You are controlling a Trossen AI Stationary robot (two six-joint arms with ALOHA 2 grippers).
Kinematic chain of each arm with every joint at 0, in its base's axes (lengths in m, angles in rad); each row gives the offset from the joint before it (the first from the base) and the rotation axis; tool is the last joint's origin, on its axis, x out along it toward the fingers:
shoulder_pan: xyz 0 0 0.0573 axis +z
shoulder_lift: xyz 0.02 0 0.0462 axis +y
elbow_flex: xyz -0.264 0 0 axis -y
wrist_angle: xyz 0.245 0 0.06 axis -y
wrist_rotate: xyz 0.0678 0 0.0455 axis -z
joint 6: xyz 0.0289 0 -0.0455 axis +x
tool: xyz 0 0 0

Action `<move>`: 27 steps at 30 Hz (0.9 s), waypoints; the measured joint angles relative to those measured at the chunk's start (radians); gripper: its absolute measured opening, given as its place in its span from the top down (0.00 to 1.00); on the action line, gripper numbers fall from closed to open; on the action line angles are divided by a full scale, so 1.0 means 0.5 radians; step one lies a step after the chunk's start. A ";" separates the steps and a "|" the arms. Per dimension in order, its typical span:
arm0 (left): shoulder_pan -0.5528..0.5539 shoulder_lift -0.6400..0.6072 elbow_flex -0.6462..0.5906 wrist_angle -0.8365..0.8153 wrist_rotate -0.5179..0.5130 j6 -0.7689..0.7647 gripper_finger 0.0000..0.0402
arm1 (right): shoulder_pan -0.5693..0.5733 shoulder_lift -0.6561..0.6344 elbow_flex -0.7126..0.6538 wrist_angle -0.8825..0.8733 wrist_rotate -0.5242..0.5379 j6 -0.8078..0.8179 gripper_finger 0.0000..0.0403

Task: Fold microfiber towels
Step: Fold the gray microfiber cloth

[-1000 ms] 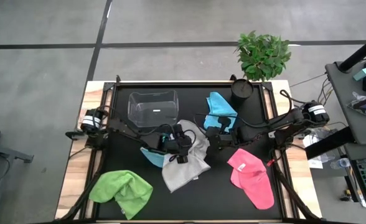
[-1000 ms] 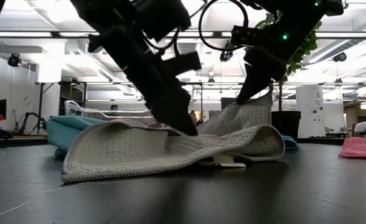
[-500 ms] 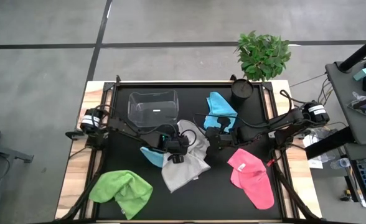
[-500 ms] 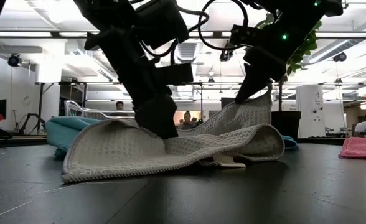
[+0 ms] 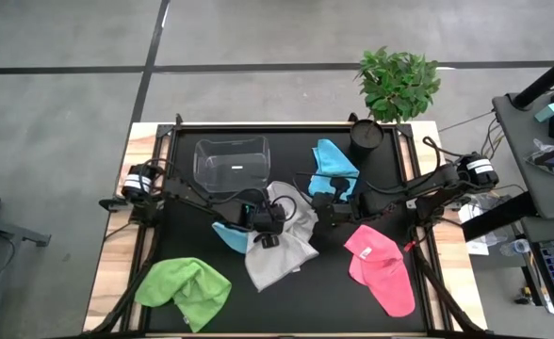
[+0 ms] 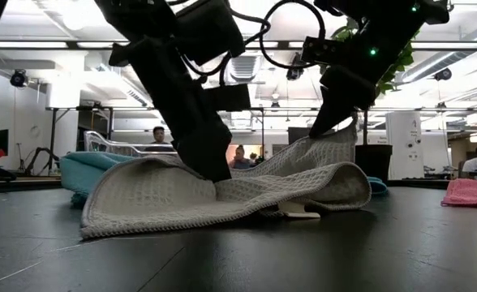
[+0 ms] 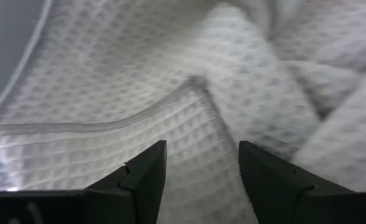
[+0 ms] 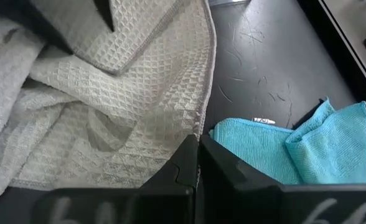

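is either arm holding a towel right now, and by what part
The right end effector pinches the grey-white towel by its lifted edge. The left end effector is open over the same towel, holding nothing.

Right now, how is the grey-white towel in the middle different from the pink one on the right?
The grey-white towel lies rumpled mid-table with both grippers on it; the pink towel lies alone, untouched. The right gripper lifts one grey-white edge off the table, while the pink one rests flat. The left gripper stands open over the grey-white weave. Neither is neatly folded yet.
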 joint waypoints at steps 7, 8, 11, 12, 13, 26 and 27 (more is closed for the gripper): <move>0.001 0.000 0.001 0.001 -0.191 -0.064 0.59 | 0.000 0.000 -0.044 0.001 -0.001 0.047 0.98; 0.001 0.000 0.003 0.000 -0.191 -0.080 0.62 | 0.000 0.000 -0.051 0.000 -0.002 0.055 0.98; 0.002 0.000 0.013 0.045 -0.071 -0.111 0.71 | 0.001 0.001 -0.070 0.001 -0.010 0.077 0.98; 0.001 -0.004 0.016 0.091 -0.003 -0.113 0.73 | 0.005 0.001 -0.079 0.000 -0.009 0.078 0.98; 0.001 -0.006 0.020 0.131 0.054 -0.110 0.74 | 0.009 0.001 -0.087 -0.003 -0.010 0.079 0.98; 0.094 0.007 -0.018 0.407 -0.037 -0.420 0.65 | 0.053 0.001 -0.098 0.001 -0.011 0.090 0.98; 0.094 0.009 -0.020 0.406 -0.037 -0.448 0.65 | 0.053 0.001 -0.098 0.002 -0.010 0.090 0.98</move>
